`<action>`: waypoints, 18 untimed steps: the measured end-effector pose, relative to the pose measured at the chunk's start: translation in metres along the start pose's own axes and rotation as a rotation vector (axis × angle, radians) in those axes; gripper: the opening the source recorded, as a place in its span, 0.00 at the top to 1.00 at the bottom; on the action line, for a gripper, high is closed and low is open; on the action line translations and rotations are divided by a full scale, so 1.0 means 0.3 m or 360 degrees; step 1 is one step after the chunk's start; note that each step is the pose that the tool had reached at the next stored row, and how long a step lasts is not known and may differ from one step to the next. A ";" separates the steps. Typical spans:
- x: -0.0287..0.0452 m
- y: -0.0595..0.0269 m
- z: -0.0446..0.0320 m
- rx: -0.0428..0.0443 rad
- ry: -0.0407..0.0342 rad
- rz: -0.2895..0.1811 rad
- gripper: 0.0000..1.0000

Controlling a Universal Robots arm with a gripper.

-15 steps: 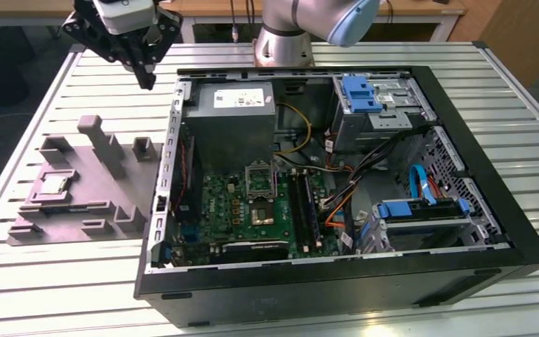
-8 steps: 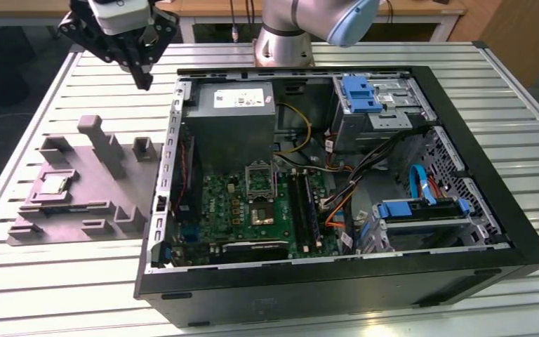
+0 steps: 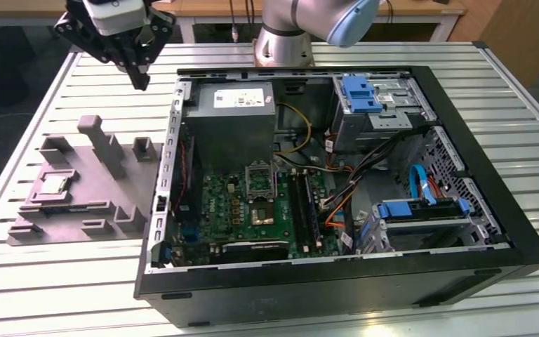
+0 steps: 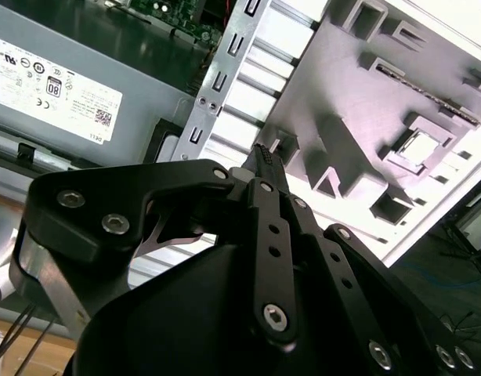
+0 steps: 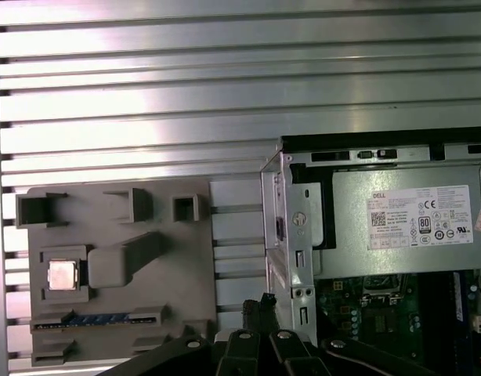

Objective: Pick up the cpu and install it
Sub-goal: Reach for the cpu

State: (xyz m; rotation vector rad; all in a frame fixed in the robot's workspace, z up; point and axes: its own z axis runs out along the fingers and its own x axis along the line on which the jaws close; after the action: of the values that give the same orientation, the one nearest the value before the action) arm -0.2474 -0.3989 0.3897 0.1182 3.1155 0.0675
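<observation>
One arm (image 3: 293, 28) | claw (image 3: 141, 81) closed, pointing down, above table (image 3: 26, 281) beside case (image 3: 344, 289) | cpu (image 3: 52, 184) in grey holder (image 3: 96, 172), apart

Gripper (image 5: 260, 304) — cropped, first wrist view

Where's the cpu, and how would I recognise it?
Find the open computer case on the slatted table; beside it, at the exterior view's left, lies a grey tray of blocks and pockets. The cpu sits in a square pocket on the tray's side away from the case: the one small, flat, silvery square among dull grey shapes.
</observation>
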 end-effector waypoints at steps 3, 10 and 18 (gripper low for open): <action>0.005 0.000 0.000 0.0000 0.0000 0.0000 0.89; 0.017 -0.001 0.001 0.0000 0.0001 0.0000 0.89; 0.035 -0.003 0.001 0.0000 0.0002 0.0000 0.89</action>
State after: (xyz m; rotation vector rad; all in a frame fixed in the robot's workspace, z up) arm -0.2579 -0.3989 0.3891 0.1181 3.1166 0.0675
